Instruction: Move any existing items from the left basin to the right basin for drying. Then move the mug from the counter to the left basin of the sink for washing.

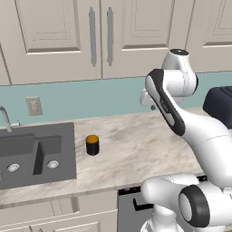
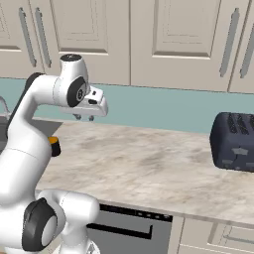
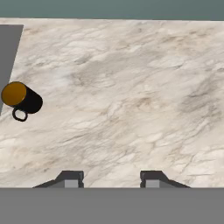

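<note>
The black mug [image 1: 92, 145] with the orange inside stands upright on the beige marble counter [image 1: 136, 145], just right of the dark grey sink [image 1: 68, 154]. In the hand view the mug [image 3: 22, 99] is at the far left, its handle turned toward the camera. The wider left basin [image 1: 16, 156] and the narrower right basin [image 1: 50, 154] each show a silver drain. The clear glass tumbler is out of view. My gripper [image 2: 84, 117] hangs high over the counter, well right of the mug [image 2: 53, 146]. The gripper [image 3: 111, 179] is open, with bare counter between its fingers.
A thin silver faucet [image 1: 5, 118] rises behind the sink at the left edge. A dark toaster [image 2: 233, 141] sits on the counter far to the right. Cream wall cabinets [image 1: 90, 36] hang above the teal backsplash. A dishwasher front [image 2: 129, 225] is below the counter edge.
</note>
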Motion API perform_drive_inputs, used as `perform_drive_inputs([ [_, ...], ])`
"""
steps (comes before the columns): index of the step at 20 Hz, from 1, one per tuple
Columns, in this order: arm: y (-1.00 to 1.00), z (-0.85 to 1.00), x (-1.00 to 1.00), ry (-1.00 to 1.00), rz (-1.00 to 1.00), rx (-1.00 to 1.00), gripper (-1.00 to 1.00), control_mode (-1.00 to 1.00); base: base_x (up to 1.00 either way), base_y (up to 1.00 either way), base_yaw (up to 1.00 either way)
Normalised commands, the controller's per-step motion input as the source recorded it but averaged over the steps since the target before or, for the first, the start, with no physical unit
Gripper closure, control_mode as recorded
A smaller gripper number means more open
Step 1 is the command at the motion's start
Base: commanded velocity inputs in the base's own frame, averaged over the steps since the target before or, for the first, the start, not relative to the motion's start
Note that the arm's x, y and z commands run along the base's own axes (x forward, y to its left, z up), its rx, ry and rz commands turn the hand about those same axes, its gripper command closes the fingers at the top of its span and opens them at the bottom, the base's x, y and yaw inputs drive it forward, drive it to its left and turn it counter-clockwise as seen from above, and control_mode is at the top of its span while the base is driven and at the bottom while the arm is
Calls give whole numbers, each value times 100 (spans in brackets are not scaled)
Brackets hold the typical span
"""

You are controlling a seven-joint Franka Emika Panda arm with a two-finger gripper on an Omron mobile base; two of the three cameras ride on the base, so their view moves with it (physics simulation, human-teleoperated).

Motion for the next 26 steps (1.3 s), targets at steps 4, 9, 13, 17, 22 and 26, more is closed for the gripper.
perform_drive_inputs([
  [4,0,0,0,0,0,0,-100,100,0,1,0],
  [9,0,0,0,0,0,0,-100,100,0,27,0],
  [13,0,0,0,0,0,0,-100,100,0,47,0],
  [17,0,0,0,0,0,0,-100,100,1,56,-1],
  [22,0,0,0,0,0,0,-100,100,0,57,-4],
  [26,0,0,0,0,0,0,-100,100,0,48,-10],
])
